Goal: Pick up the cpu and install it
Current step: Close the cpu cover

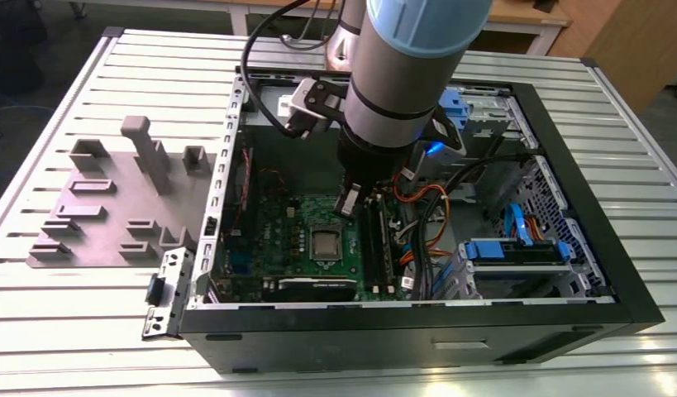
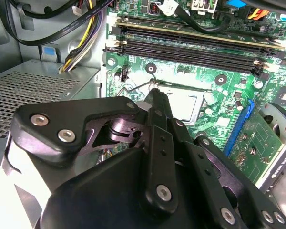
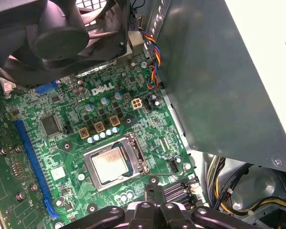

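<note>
Exterior view first: the arm reaches down into the open computer case, and the gripper hangs just above the green motherboard, a bit off from the socket toward the memory slots. Cables run close beside the arm on the exterior view's right. The grey holder blocks sit outside the case on the exterior view's left, well apart from the action. Can't tell from here how the jaws stand.

Second wrist view: the gripper's black linkage takes up the foreground, with its tip sitting over the edge of the socket. The fingers look drawn together into a narrow point, but I honestly can't tell if they're fully closed or pinching anything. Memory slots lie just beyond.

First wrist view: here's the good bit. The cpu is lying flat inside the socket frame, silvery top up, looking seated. The gripper is near the frame's edge, apart from the chip.

What could go wrong, my guess: the tip is close to the board, so any sideways drift could scrape the small parts around the socket or catch the thin wire lever. If the chip isn't sitting square, pushing on it could bend pins. Those cables could also snag the wrist.
</note>
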`<state>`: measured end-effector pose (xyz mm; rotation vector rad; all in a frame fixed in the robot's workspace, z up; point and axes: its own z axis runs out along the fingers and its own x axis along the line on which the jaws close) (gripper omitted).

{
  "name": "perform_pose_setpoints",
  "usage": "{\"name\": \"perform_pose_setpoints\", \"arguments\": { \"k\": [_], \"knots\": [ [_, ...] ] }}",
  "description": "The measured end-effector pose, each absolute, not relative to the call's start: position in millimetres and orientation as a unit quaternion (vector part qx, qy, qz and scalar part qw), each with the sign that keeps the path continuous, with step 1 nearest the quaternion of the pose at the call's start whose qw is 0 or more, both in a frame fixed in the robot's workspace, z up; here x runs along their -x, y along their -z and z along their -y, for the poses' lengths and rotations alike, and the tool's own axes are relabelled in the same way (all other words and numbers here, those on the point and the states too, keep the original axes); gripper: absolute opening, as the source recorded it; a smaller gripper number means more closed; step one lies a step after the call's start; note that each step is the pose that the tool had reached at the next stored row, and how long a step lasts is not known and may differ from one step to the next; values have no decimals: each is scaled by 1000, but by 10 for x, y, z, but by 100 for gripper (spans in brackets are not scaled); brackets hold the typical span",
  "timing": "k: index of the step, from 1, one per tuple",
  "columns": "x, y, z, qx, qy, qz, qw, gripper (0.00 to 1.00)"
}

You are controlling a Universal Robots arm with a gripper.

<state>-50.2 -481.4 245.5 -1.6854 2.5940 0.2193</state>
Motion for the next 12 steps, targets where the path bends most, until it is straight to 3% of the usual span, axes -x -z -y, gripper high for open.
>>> {"name": "perform_pose_setpoints", "arguments": {
  "k": [12],
  "knots": [
    [595,-2438,4879,548,-70,-833,19,11]
  ]
}}
